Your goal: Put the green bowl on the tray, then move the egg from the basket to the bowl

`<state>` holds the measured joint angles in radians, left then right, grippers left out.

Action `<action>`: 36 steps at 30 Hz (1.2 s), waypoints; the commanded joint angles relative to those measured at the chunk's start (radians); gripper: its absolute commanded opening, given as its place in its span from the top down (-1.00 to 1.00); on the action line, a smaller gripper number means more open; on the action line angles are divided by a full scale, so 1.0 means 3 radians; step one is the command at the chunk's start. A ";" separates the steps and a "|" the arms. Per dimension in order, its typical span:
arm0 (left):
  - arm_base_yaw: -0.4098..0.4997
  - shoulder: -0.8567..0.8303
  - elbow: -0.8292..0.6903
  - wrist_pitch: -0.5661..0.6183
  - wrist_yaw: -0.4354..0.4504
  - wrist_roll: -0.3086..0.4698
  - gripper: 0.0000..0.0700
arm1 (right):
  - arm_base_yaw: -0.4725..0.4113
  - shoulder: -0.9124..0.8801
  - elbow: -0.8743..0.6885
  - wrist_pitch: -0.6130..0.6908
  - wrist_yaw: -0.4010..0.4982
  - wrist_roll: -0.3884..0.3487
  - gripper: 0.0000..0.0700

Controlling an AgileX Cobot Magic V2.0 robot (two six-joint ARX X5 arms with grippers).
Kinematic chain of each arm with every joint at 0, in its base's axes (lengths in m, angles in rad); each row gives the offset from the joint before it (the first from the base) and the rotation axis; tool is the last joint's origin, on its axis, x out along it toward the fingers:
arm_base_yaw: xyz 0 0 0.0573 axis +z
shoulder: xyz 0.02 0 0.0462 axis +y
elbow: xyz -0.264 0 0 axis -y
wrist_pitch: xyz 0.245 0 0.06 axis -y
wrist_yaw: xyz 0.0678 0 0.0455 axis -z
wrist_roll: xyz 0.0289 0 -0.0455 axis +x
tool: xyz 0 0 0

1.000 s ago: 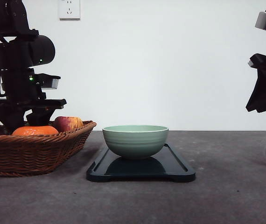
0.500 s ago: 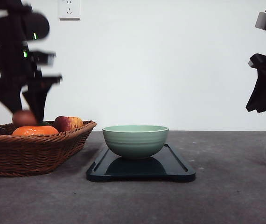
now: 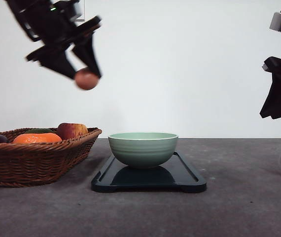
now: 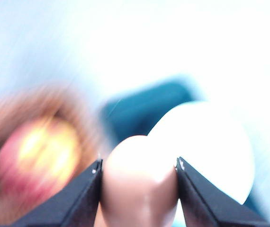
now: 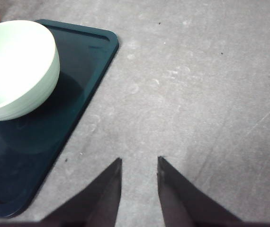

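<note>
Above the basket (image 3: 37,155), left gripper (image 3: 85,74) clamping egg (image 3: 86,79).

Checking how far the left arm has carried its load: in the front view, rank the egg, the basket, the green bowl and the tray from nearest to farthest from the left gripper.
1. Egg, gripped between the left gripper's fingers.
2. Basket, below, at left.
3. Green bowl, lower, toward the centre.
4. Tray, under the bowl, lowest.
</note>
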<state>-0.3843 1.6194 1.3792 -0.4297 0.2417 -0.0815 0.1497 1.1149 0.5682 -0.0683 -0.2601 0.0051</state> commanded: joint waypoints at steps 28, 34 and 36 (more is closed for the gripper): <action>-0.0779 0.1104 0.0069 0.0801 -0.0465 -0.0020 0.47 | 0.0004 0.0025 0.0008 0.0053 -0.0006 0.0045 0.59; -0.0781 0.1251 0.0069 0.0795 -0.0471 -0.0020 0.47 | 0.0004 0.0025 0.0008 0.0053 -0.0006 0.0045 0.59; -0.0783 0.1297 0.0069 0.0789 -0.0471 -0.0026 0.47 | 0.0004 0.0025 0.0008 0.0053 -0.0006 0.0045 0.59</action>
<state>-0.6075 1.9821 1.3792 -0.2023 0.1031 -0.0910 0.1497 1.1149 0.5682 -0.0631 -0.2604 0.0074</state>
